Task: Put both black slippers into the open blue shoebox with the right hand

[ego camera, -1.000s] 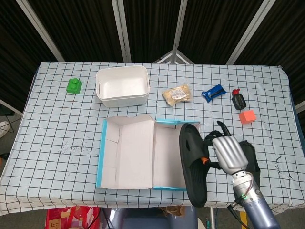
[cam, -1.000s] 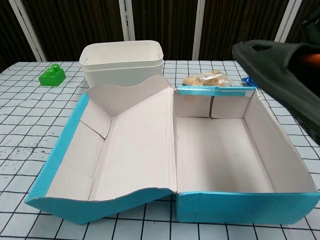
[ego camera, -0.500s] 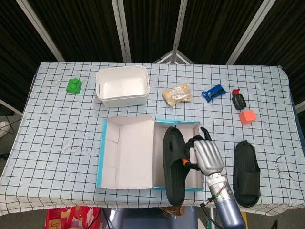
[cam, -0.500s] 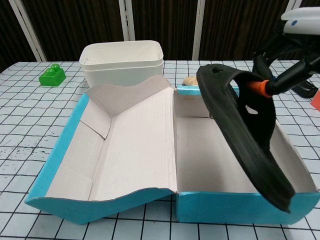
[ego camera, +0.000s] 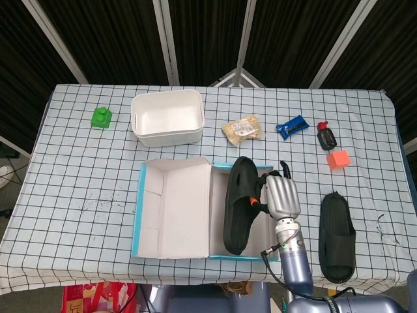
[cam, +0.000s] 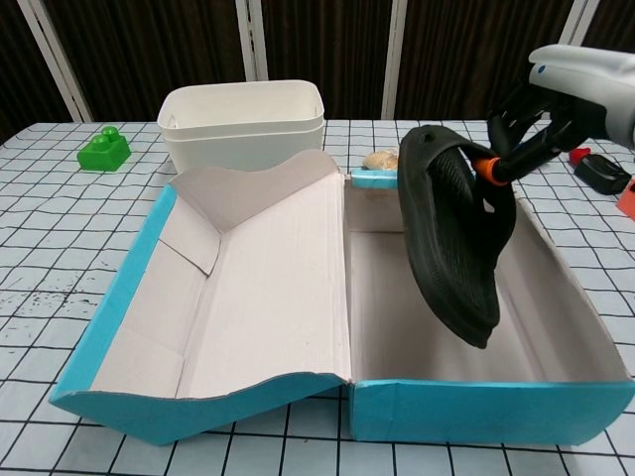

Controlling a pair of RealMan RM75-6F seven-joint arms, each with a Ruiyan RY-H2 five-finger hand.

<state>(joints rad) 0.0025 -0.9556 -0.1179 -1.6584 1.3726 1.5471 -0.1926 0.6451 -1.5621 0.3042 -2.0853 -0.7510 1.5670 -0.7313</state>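
My right hand (ego camera: 279, 196) (cam: 556, 104) grips one black slipper (ego camera: 238, 203) (cam: 456, 238) by its strap. That slipper hangs tilted on edge over the right compartment of the open blue shoebox (ego camera: 146, 244) (cam: 476, 412), its lower end still above the box. It does not touch the box floor. A second black slipper (ego camera: 337, 235) lies flat on the checked cloth to the right of the box, near the table's front edge. The left hand shows in neither view.
Behind the box stand a white tub (ego camera: 167, 117) (cam: 241, 124) and a snack bag (ego camera: 242, 128). A green block (ego camera: 101, 117) (cam: 103, 150) sits at the far left. To the far right are a blue packet (ego camera: 291, 126), a black-and-red object (ego camera: 324, 137) and an orange block (ego camera: 338, 159).
The right hand has carried the slipper leftward from beside the box to over its right compartment, then moved it away from the table's front edge and lowered it toward the box.
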